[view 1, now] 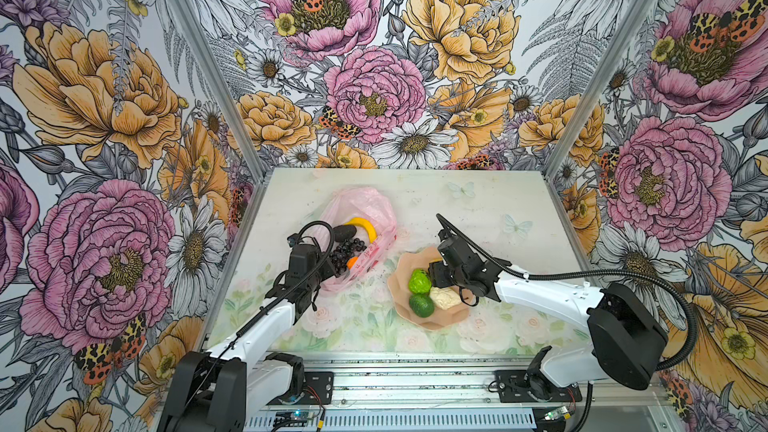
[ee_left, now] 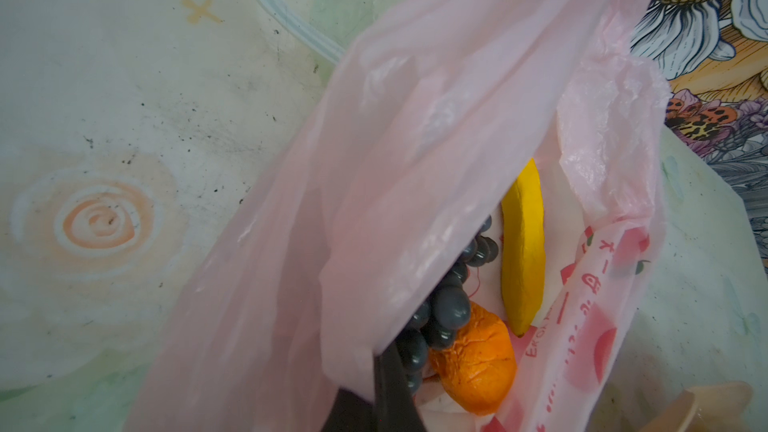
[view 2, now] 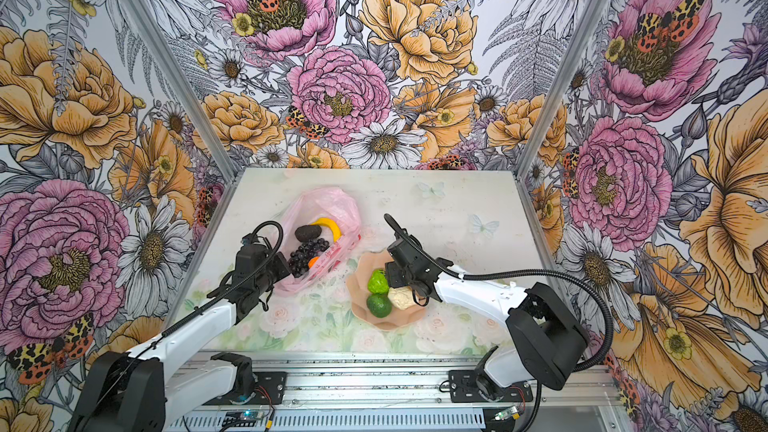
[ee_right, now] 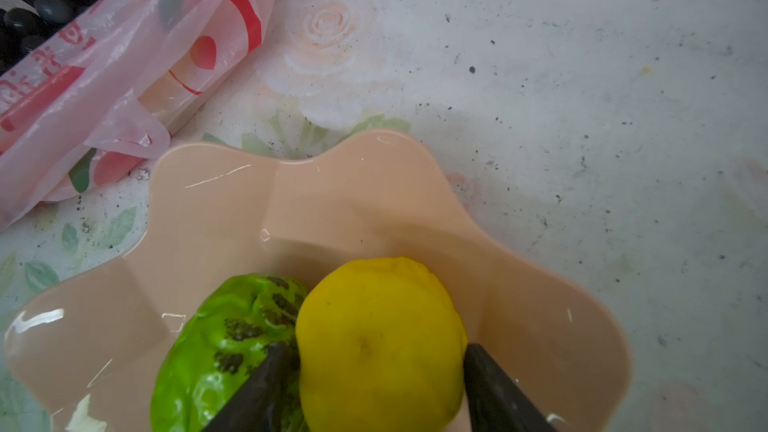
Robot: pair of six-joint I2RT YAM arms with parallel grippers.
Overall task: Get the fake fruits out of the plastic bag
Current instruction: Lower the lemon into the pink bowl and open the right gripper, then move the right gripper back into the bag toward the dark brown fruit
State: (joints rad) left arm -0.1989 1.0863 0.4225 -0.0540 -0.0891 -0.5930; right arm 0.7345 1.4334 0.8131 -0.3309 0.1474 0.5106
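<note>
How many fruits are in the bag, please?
4: the banana at the far side, the black oval beside it, the grapes in the middle, and the orange against the grapes. More may be hidden under folds of the bag.

A peach petal-edged bowl [view 1: 432, 324] sits on the pale desk [view 1: 478, 201], right of centre in both top views. Faded roses and butterflies are printed on the desk, which is speckled dark. Bold floral wallpaper [view 1: 374, 89] covers the surrounding walls.
</note>
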